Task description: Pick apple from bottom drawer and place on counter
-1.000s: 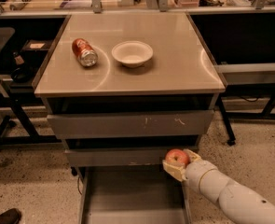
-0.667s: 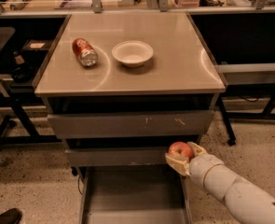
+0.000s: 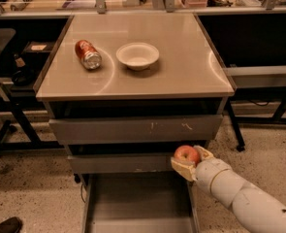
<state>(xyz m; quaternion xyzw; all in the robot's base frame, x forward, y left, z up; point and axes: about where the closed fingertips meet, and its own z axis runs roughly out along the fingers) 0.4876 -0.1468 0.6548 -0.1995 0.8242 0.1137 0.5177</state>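
Note:
The red apple (image 3: 186,154) with a yellowish patch sits between the fingers of my gripper (image 3: 190,161), which is shut on it. The gripper holds the apple in front of the middle drawer's right end, above the right side of the open bottom drawer (image 3: 137,205). The bottom drawer is pulled out and its grey tray shows nothing inside. The beige-grey counter (image 3: 181,67) lies above, well higher than the apple. My white arm (image 3: 244,195) comes in from the lower right.
A red soda can (image 3: 87,54) lies on its side on the counter's left part, and a white bowl (image 3: 137,55) stands next to it. Two upper drawers (image 3: 133,129) are closed. Dark tables and legs flank the cabinet.
The gripper has lifted the apple slightly straight up, keeping its hold. Can, bowl and drawers have not moved.

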